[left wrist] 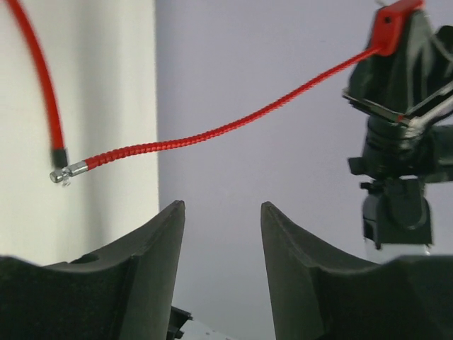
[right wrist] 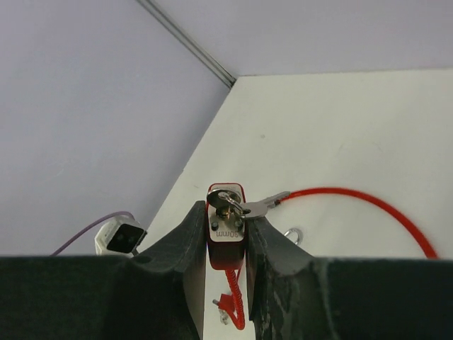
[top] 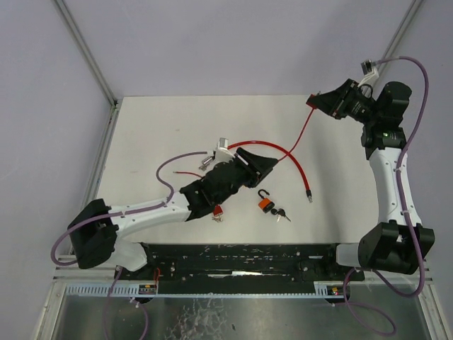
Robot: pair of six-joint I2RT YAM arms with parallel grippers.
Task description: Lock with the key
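Note:
My right gripper (top: 316, 101) is raised at the back right and shut on a red padlock (right wrist: 226, 234). A key (right wrist: 228, 200) sits in its keyhole, and a second key (right wrist: 265, 205) hangs from the same ring. A red cable (top: 296, 145) runs from this padlock down to a free metal tip near my left gripper. In the left wrist view the padlock (left wrist: 396, 25) and the cable's metal tip (left wrist: 67, 172) show ahead. My left gripper (top: 263, 168) is open and empty at mid-table, with its tips (left wrist: 223, 205) apart. An orange padlock (top: 263, 205) with an open shackle and keys (top: 282, 213) lies just in front of it.
A small red item (top: 218, 211) lies by the left arm's wrist, and a silver piece (top: 207, 163) lies behind it. The end of another, thicker red cable rests right of the orange padlock. Grey walls stand around the white table (top: 163, 127).

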